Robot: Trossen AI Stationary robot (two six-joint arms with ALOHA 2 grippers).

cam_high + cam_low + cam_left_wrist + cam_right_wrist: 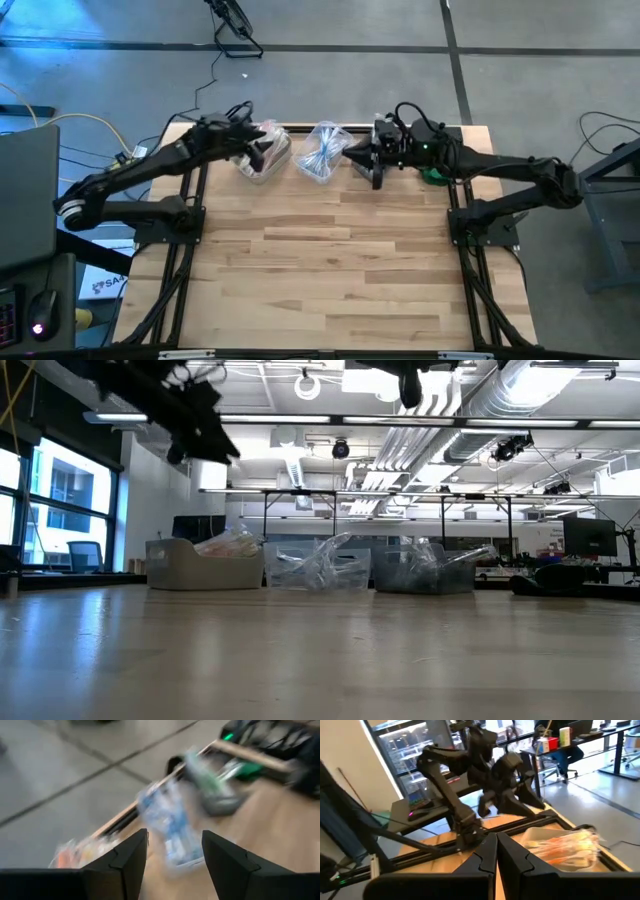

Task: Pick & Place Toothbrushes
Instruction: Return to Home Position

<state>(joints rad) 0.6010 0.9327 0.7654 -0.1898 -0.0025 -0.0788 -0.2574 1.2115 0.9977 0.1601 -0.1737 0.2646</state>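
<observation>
Hovering over the bins, nothing gripped

Toothbrushes sit inside three bins in a row. Going off the clear middle bin: white bin just on its left-arm side with the orange ones, dark bin just on the other side. Left gripper hangs above the white bin, jaws partly open, empty. Right gripper is over the dark bin, jaws pressed together on nothing

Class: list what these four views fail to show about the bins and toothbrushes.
High view: the right end effector covers the dark plastic bin; contents hidden.
Left wrist view: blur smears the clear-wrapped blue toothbrushes; uncountable.
Low view: the beige plastic bin wall hides most of its contents.
High view: small green object, partly under the right arm, shape unclear.
</observation>
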